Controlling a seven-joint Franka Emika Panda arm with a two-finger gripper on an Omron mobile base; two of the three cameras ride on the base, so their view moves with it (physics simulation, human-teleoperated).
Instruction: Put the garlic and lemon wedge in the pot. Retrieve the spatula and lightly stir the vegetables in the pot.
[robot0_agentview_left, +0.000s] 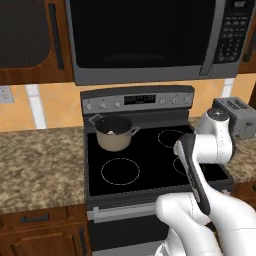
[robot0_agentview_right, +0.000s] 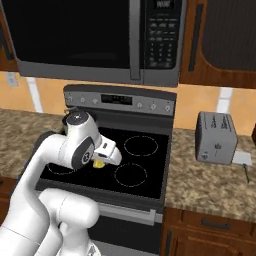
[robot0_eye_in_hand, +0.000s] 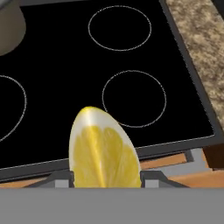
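- Holding the lemon wedge (robot0_eye_in_hand: 104, 151), the claw (robot0_agentview_right: 101, 161) is closed on it, lower centre of hand view, above the stove's (robot0_agentview_left: 150, 165) front edge.
- Garlic (robot0_agentview_left: 113, 132) looks already in the pot (robot0_agentview_left: 114, 134), upper left of left base view.
- Left, by judgement: drop wedge in pot, fetch spatula, stir.

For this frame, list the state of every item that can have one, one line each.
Pot: upright on the stove's back left burner, uncovered.
Garlic: already inside the pot.
Lemon wedge: held in the gripper above the stovetop, not yet in the pot.
Gripper: shut on the lemon wedge.
Stove: burners dark, none glowing.
Microwave: door closed.
Toaster: slots empty.
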